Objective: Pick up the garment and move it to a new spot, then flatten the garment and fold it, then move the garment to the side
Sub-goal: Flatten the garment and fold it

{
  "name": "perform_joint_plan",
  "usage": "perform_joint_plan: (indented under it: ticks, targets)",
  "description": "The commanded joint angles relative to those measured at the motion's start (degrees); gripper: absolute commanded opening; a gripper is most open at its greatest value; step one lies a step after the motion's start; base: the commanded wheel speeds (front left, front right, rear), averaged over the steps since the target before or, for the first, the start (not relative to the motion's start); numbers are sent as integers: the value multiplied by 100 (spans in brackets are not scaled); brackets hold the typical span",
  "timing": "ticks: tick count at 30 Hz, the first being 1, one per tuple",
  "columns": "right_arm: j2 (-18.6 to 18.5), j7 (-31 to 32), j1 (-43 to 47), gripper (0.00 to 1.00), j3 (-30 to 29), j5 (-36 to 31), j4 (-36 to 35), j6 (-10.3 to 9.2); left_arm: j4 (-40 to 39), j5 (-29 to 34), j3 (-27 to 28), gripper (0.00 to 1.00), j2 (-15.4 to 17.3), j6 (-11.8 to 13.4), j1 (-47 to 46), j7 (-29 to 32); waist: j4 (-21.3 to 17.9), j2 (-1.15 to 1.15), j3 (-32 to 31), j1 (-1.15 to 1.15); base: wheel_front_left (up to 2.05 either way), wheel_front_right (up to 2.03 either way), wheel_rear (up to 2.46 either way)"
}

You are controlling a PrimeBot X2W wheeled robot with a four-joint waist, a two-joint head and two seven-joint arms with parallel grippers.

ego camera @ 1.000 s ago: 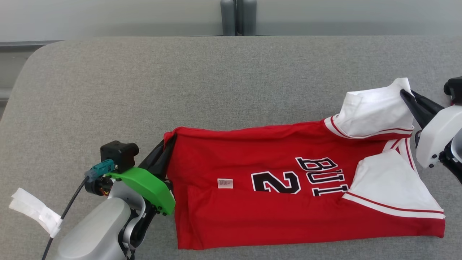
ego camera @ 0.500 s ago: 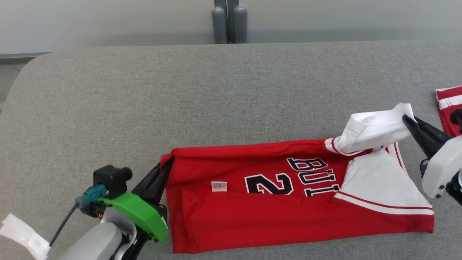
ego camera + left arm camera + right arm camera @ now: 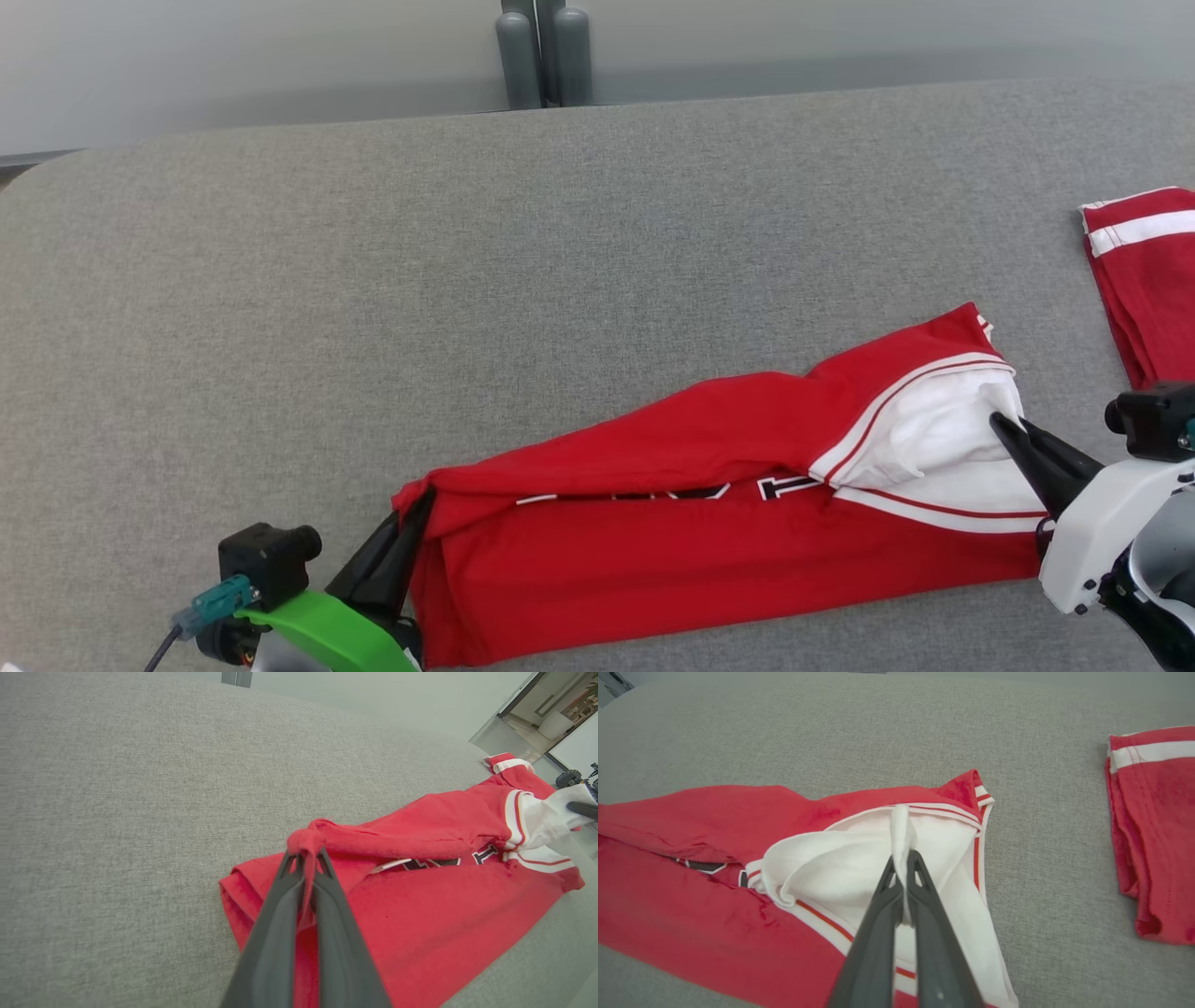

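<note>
Since a second ago, both tools have drawn the garment's far edge toward its near edge. The red back now rolls over the number and lettering, leaving only a sliver of print showing. The left tool (image 3: 423, 502) is clenched on the bunched red hem corner, and the right tool (image 3: 999, 425) is pinched on the white sleeve. The garment (image 3: 709, 569) lies stretched on the grey desk (image 3: 373, 280) between the two tools. I judge the moving and flattening done and the first lengthwise fold about half laid. Letting go, further folds and moving it aside remain. A folded red cloth (image 3: 1144, 280) lies beyond the right tool, apart from it.
</note>
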Motion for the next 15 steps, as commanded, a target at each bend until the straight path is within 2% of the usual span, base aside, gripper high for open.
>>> perform_joint_plan:
  ticks: [1, 6, 13, 14, 15]
  targets:
    - [-6, -44, 28, 0, -15, -16, 44, 0, -61, 18, 110, 0, -5, 16, 109, -25, -7, 0, -27, 0, 0, 0, 0]
    - [-38, -14, 81, 0, -121, 68, 77, 0, -215, 145, 369, 0, 72, -30, 351, -21, 5, 0, -102, 0, 0, 0, 0]
    - [95, 282, 375, 0, -46, 182, 231, 0, -68, 317, 162, 0, -9, -205, 474, -1, -1, 0, -102, 0, 0, 0, 0]
    - [118, 350, 414, 0, -18, 184, 308, -1, 17, 349, 134, 6, -24, -173, 492, -1, -9, 0, -91, 0, 0, 0, 0]
    - [123, 379, 408, 27, 19, 139, 380, 0, 135, 371, 116, 86, -49, -131, 519, -3, -18, 0, -82, 0, 0, 0, 0]
